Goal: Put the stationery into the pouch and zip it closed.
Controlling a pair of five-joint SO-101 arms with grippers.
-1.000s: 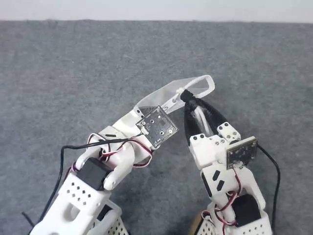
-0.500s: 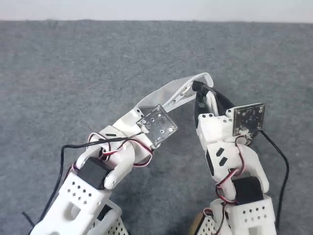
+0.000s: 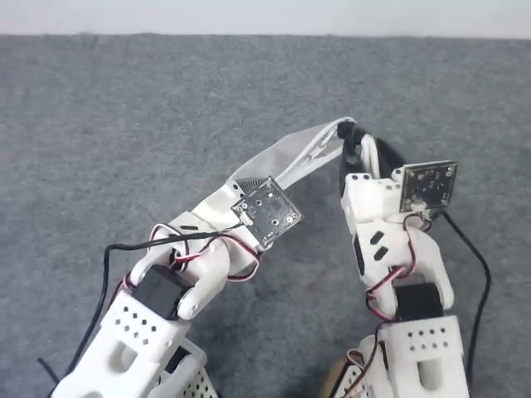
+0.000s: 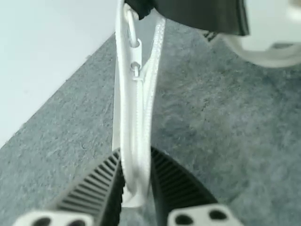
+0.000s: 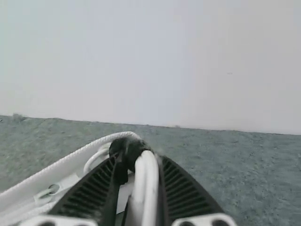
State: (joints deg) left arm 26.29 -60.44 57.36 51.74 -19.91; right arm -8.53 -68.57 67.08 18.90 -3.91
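Observation:
A clear white-edged pouch (image 3: 300, 154) hangs stretched between both arms above the grey table. My left gripper (image 3: 251, 177) is shut on its near end; in the left wrist view the ribbed fingers (image 4: 164, 176) of that gripper (image 4: 136, 165) pinch the pouch (image 4: 136, 117) edge-on. The zip slider (image 4: 135, 66) sits far along the zip, close to the other arm's black fingers (image 4: 197, 12). My right gripper (image 3: 355, 143) is shut on the white cord tied to the zip pull. In its own view the gripper (image 5: 136, 162) clamps the white cord, with the pouch (image 5: 51, 181) and a zip ring (image 5: 95, 159) beside it.
Grey carpet-like table surface (image 3: 124, 108) lies open all round, ending at a pale wall (image 3: 265, 15) at the back. A black cable (image 3: 469, 274) trails beside the right arm, another (image 3: 112, 265) by the left arm.
The right arm has swung to the right and away, taking the zip pull with it. The pouch has gone from a broad open loop to a taut narrow band. The left arm stayed put.

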